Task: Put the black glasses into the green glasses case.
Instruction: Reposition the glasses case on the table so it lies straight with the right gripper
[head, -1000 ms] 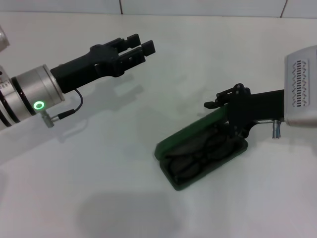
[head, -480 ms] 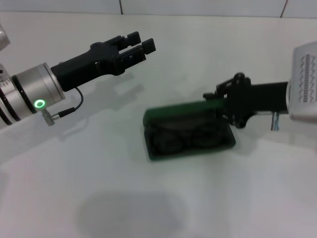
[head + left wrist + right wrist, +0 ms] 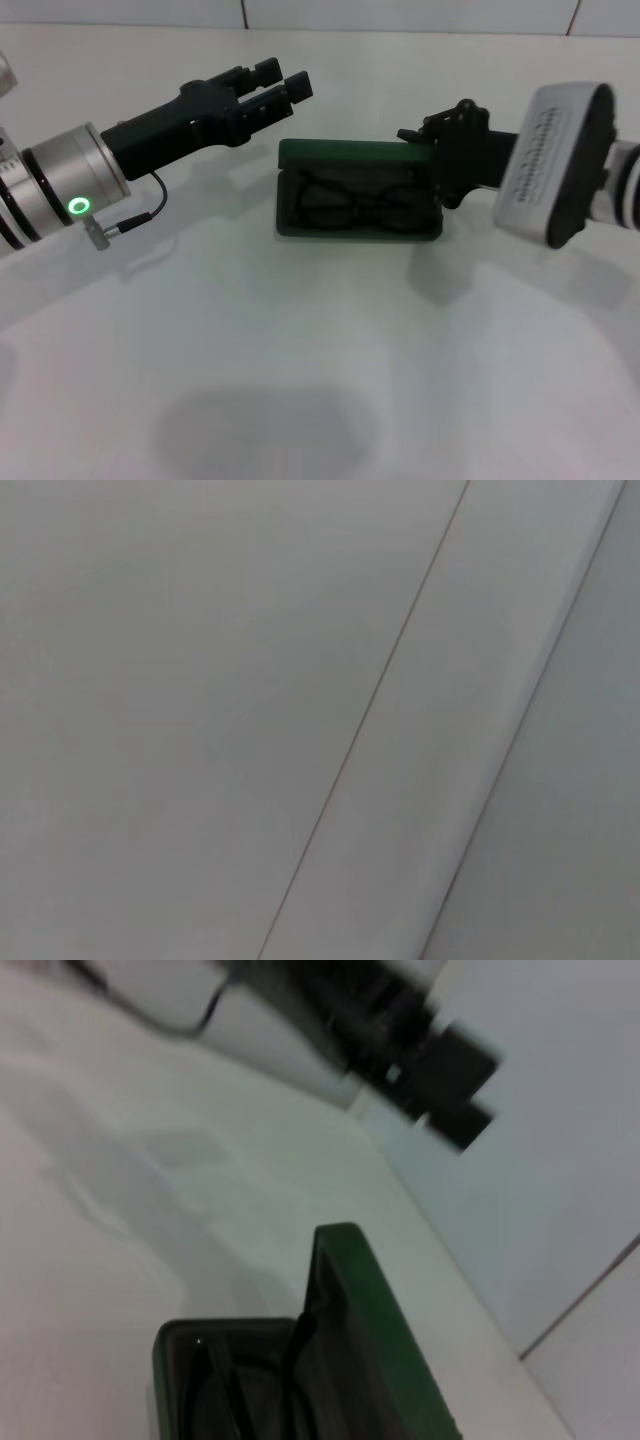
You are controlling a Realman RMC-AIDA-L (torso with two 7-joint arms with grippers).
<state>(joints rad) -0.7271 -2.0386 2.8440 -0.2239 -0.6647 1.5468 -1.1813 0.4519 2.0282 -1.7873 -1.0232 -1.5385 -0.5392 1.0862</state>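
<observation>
My right tool [image 3: 432, 138] grips the green glasses case [image 3: 358, 205] at its lid's end, the black glasses [image 3: 352, 201] inside; my left tool [image 3: 280, 85] hovers well open beside it.

A dark green glasses case [image 3: 350, 152] with dark lining is seen, black glasses [image 3: 358, 203] inside, on a white table [image 3: 300, 360].

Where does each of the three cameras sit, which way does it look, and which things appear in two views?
Head view: high on the robot, looking forward and down at the table; shows left gripper, right gripper, open green case, black glasses.
Left wrist view: on the left arm, facing only a plain pale surface; no robot parts.
Right wrist view: on the right arm, facing the case and the far left gripper.
Shared by head and right wrist: case, glasses, left gripper.
</observation>
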